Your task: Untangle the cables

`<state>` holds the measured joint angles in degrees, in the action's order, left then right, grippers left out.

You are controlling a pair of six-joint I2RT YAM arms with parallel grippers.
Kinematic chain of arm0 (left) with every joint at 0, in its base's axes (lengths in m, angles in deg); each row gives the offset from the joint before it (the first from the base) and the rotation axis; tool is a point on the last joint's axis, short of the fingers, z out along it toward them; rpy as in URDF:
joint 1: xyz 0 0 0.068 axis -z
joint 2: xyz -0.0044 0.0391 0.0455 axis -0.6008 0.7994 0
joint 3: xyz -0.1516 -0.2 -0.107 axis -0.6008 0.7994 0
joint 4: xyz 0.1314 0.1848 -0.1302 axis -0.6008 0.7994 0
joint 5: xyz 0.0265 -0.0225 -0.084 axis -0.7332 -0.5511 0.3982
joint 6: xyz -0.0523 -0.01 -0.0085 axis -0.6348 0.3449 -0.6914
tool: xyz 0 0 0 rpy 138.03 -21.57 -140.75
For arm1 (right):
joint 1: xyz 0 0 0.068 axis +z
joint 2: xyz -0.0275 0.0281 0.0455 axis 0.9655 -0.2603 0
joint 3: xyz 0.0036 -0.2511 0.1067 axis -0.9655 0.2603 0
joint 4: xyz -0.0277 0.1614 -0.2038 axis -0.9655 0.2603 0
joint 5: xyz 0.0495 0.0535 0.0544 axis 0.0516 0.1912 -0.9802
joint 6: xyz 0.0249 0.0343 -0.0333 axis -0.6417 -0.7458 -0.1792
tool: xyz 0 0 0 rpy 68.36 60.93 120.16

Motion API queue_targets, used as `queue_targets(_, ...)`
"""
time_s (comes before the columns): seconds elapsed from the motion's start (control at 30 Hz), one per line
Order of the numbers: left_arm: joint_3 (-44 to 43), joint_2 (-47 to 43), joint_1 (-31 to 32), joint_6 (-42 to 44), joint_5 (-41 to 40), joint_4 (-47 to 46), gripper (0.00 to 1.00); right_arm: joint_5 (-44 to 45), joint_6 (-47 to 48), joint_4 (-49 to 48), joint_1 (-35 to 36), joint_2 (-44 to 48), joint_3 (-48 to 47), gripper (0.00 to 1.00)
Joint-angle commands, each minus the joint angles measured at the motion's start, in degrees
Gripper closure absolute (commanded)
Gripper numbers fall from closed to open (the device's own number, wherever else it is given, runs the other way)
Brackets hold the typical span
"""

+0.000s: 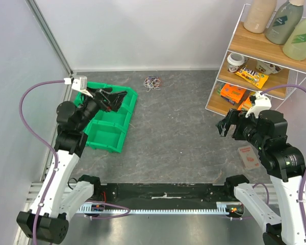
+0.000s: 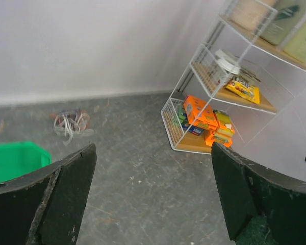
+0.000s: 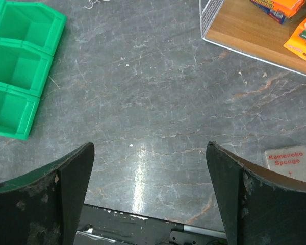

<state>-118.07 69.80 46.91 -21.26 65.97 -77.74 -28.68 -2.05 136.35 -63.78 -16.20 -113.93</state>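
Observation:
The cables (image 1: 153,82) are a small tangled clump of thin white, purple and dark wires lying on the grey table near the back wall. They also show in the left wrist view (image 2: 71,122), far ahead and left of the fingers. My left gripper (image 1: 115,97) is open and empty, raised over the green bins, well left of the clump. My right gripper (image 1: 225,125) is open and empty, raised at the right side, far from the clump. In the right wrist view only a wire end (image 3: 92,4) shows at the top edge.
A green bin tray (image 1: 109,125) stands at the left, also in the right wrist view (image 3: 18,66). A white wire shelf (image 1: 260,56) with bottles, a cup and snack boxes stands at the back right. A sponge packet (image 1: 250,157) lies near the right arm.

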Motion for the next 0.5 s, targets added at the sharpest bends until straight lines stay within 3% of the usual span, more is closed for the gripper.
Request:
queue_targets(0.0,-6.9,4.8,-0.3,-19.1,-13.9,15.0,0.01,-1.0,-0.8,-0.1,0.3,0.0,0.2,0.02)
queue_targets(0.07,-11.9,8.9,-1.4,-32.2,-20.6,29.4,0.01,-0.4,-0.6,0.0,0.1,-0.3,0.3,0.02)
queue_targets(0.1,-12.5,10.7,-2.8,-37.4,-18.6,32.5,0.01,-0.1,-0.5,0.0,0.2,-0.5,0.1,0.02)
queue_targets(0.13,-10.8,12.0,-5.6,-39.3,-12.9,28.9,0.01,0.0,-0.5,0.1,0.2,-0.8,-0.1,0.02)
queue_targets(0.2,-2.9,13.8,-7.8,-45.0,-2.7,12.0,0.01,0.0,-0.6,-0.1,0.1,-1.4,0.0,0.02)
queue_targets(0.27,1.8,15.2,-6.7,-49.7,-6.2,1.6,0.01,0.0,-0.8,-0.2,0.3,-2.2,-0.1,0.02)
queue_targets(0.33,0.8,17.6,-4.0,-43.8,-13.1,-1.3,0.01,0.2,-1.0,-0.2,0.2,-3.3,-0.1,0.02)
queue_targets(0.47,-14.1,31.7,2.8,-26.1,-24.3,8.7,0.01,2.2,-3.6,-0.1,0.3,-5.8,-0.7,0.02)
